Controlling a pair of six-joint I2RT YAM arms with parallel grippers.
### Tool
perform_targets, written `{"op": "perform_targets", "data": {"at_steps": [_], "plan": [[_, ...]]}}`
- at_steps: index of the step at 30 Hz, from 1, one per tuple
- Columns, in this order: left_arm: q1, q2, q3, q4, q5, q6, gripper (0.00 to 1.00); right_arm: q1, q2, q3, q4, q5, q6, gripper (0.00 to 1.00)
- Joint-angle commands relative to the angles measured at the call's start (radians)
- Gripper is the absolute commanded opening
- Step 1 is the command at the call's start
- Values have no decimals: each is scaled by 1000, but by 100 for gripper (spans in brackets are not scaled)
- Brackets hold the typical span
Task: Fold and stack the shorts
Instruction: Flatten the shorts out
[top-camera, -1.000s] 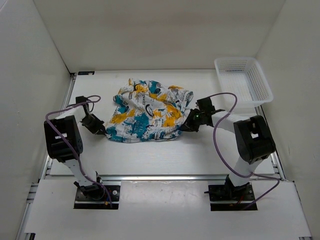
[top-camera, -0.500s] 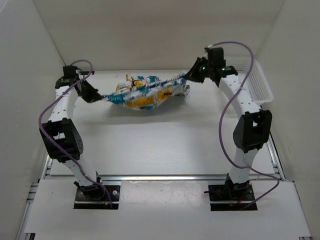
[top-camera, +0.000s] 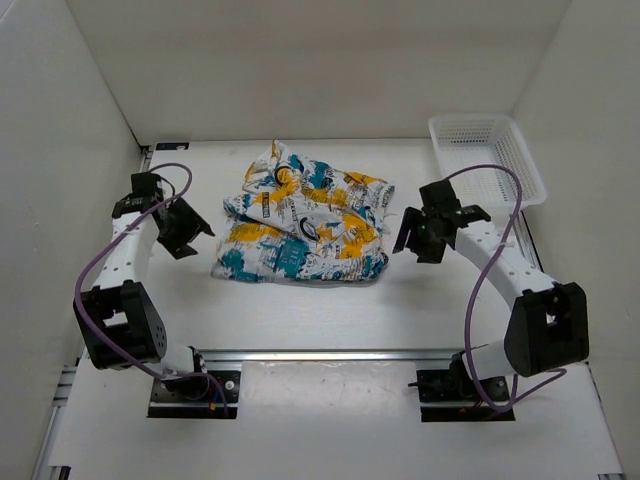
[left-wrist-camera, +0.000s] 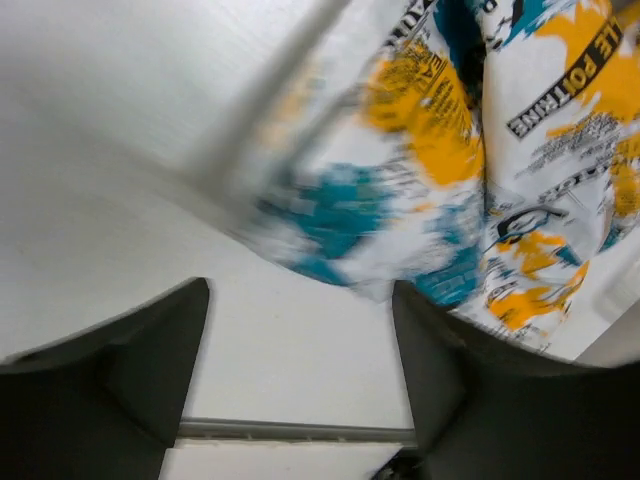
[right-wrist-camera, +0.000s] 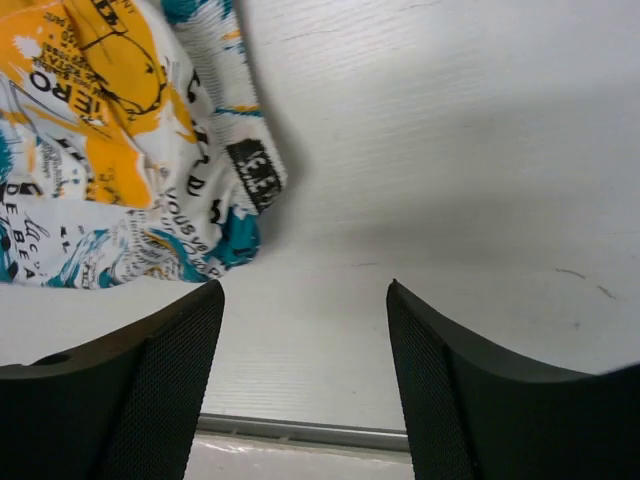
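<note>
Left hand (top-camera: 190, 232): released, fingers spread on nothing, just left of the shorts (top-camera: 305, 228). Right hand (top-camera: 410, 238): also released, empty, just right of them. Shorts lie rumpled mid-tabletop (top-camera: 300, 310), touching neither of the 2 hands. White mesh basket (top-camera: 487, 160) sits at the far right corner.

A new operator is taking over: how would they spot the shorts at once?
On the white table, look between the left gripper and the right gripper, left of the white mesh basket. The shorts lie there crumpled, the only colourful thing: teal, orange-yellow and black print.
</note>
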Motion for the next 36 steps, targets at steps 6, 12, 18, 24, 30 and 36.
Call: {"op": "perform_targets", "data": {"at_steps": [6,12,18,24,30,36], "plan": [[-51,21,13,-5,-63,30,11,-27,-101,12,26,33,63,28],[-51,65,-87,-5,-74,40,88,-54,-135,-166,164,-247,158,40],[-71,183,-110,67,-72,20,90,-54,-135,-283,265,-354,203,67],[-91,301,-78,85,-126,9,82,-54,-104,-292,296,-376,212,81],[-120,344,-78,105,-117,-23,21,-54,2,-301,385,-423,242,79],[-131,279,-58,105,-126,-43,10,-54,166,-235,448,-416,210,70]]}}
